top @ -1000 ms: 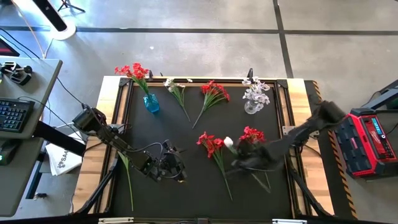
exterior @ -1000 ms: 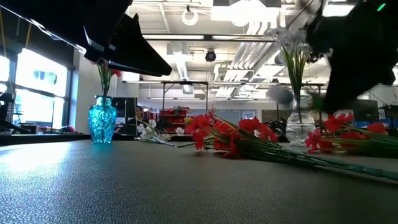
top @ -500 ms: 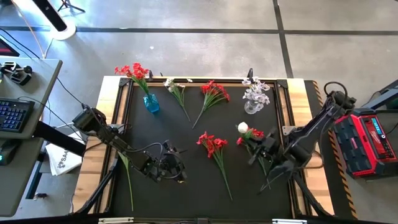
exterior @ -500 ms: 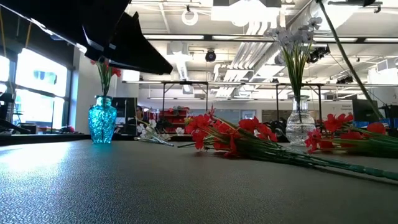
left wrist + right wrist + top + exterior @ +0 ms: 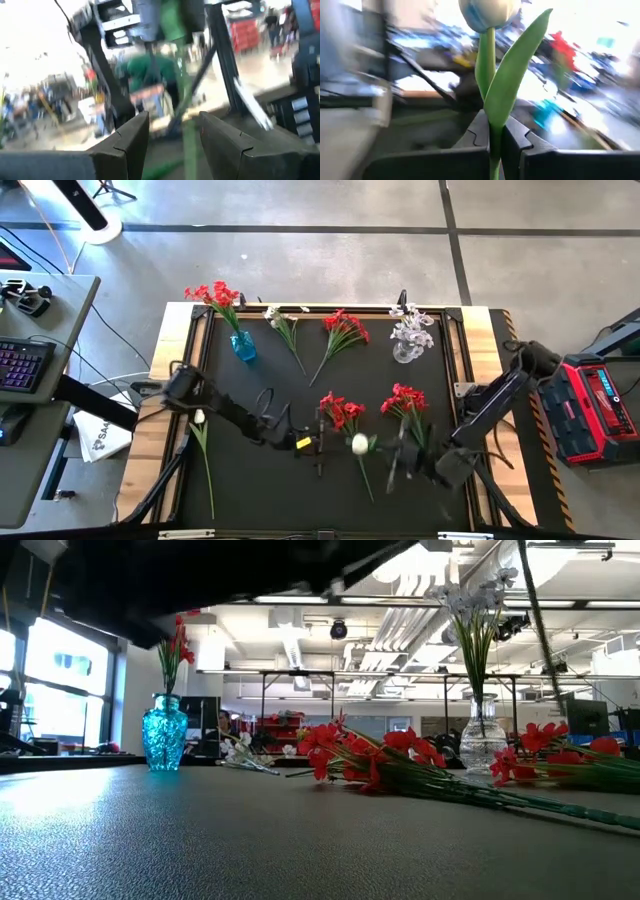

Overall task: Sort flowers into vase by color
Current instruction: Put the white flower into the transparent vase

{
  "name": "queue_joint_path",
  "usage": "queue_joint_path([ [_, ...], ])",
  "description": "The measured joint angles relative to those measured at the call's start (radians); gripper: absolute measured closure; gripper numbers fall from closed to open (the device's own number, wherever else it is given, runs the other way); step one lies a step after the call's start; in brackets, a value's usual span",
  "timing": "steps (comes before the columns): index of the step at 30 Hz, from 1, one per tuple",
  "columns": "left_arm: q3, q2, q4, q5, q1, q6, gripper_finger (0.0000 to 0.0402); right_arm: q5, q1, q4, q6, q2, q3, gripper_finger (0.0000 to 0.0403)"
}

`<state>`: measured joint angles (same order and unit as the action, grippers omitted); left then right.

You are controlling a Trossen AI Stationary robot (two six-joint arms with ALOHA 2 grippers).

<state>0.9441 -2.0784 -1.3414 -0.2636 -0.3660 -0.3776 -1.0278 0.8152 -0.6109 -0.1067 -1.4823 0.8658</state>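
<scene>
While the white tulip (image 5: 359, 444) is up off the table, the high view shows the right gripper (image 5: 400, 462) holding its stem over the near part of the black mat (image 5: 230, 390). The left gripper (image 5: 318, 442) is just beside the bloom, maybe to take it. Loose red flowers (image 5: 340, 412) lie on the mat. A blue vase (image 5: 243, 346) with red blooms and a clear vase (image 5: 405, 351) with white flowers (image 5: 412, 325) stand at the far side, so white goes in the clear one, I think.

From the low view, the mat looks dark and bumpy. Both vases stand up straight. Behind them is a big room with bright lamps, pipes and tables.

From the left wrist view, the left gripper (image 5: 172, 135) is wide, with a blurry green stem (image 5: 187, 142) in the gap.

From the right wrist view, the right gripper (image 5: 495, 137) is pinched tight on the tulip (image 5: 490, 12) stem, which keeps it upright.
</scene>
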Motion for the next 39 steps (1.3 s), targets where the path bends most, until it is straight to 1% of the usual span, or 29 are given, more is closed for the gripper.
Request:
queue_joint_path([
  [2, 0.054, -0.028, -0.015, 0.053, 0.016, -0.007, 0.0241, 0.095, -0.008, -0.168, -0.131, -0.034, 0.0, 0.0402],
  [4, 0.106, -0.046, -0.012, 0.136, 0.024, 0.006, 0.024, 0.151, -0.012, -0.283, -0.235, -0.057, 0.0, 0.0402],
  [6, 0.143, -0.05, 0.0, 0.233, 0.026, 0.022, 0.0238, 0.16, -0.012, -0.342, -0.293, -0.066, 0.0, 0.0403],
  [8, 0.162, -0.05, 0.012, 0.285, 0.022, 0.038, 0.0235, 0.144, -0.009, -0.349, -0.317, -0.066, 0.001, 0.0403],
  [11, 0.174, -0.051, 0.018, 0.269, 0.012, 0.06, 0.0232, 0.12, 0.004, -0.338, -0.319, -0.066, 0.002, 0.0403],
  [14, 0.175, -0.05, 0.04, 0.241, 0.006, 0.06, 0.0231, 0.117, 0.015, -0.327, -0.32, -0.066, 0.002, 0.0403],
  [15, 0.176, -0.05, 0.061, 0.214, 0.005, 0.06, 0.0231, 0.109, 0.023, -0.322, -0.322, -0.067, 0.001, 0.0403],
  [17, 0.176, -0.05, 0.104, 0.127, 0.002, 0.062, 0.0231, 0.077, 0.046, -0.313, -0.325, -0.068, 0.001, 0.0403],
  [19, 0.176, -0.05, 0.143, 0.045, 0.001, 0.063, 0.0231, 0.021, 0.07, -0.298, -0.324, -0.067, 0.001, 0.0403],
  [20, 0.176, -0.05, 0.162, 0.029, 0.001, 0.063, 0.0231, -0.017, 0.082, -0.286, -0.322, -0.067, 0.001, 0.0403],
  [22, 0.175, -0.044, 0.188, 0.032, 0.002, 0.075, 0.0231, -0.094, 0.098, -0.263, -0.297, -0.067, 0.001, 0.0403],
  [24, 0.175, -0.037, 0.196, 0.082, 0.007, 0.092, 0.0231, -0.132, 0.106, -0.251, -0.273, -0.067, 0.001, 0.0403],
  [26, 0.177, -0.033, 0.171, 0.131, 0.008, 0.112, 0.0231, -0.132, 0.1, -0.243, -0.258, -0.067, 0.001, 0.0403],
  [31, 0.23, -0.034, 0.211, 0.188, 0.007, 0.133, 0.0231, -0.047, 0.037, -0.243, -0.206, -0.085, 0.001, 0.0403],
  [35, 0.265, -0.036, 0.289, 0.158, 0.003, 0.132, 0.0231, -0.009, -0.004, -0.24, -0.18, -0.093, 0.001, 0.0403],
  [39, 0.274, -0.036, 0.304, 0.125, 0.0, 0.11, 0.024, -0.004, -0.005, -0.24, -0.181, -0.093, 0.001, 0.0403],
])
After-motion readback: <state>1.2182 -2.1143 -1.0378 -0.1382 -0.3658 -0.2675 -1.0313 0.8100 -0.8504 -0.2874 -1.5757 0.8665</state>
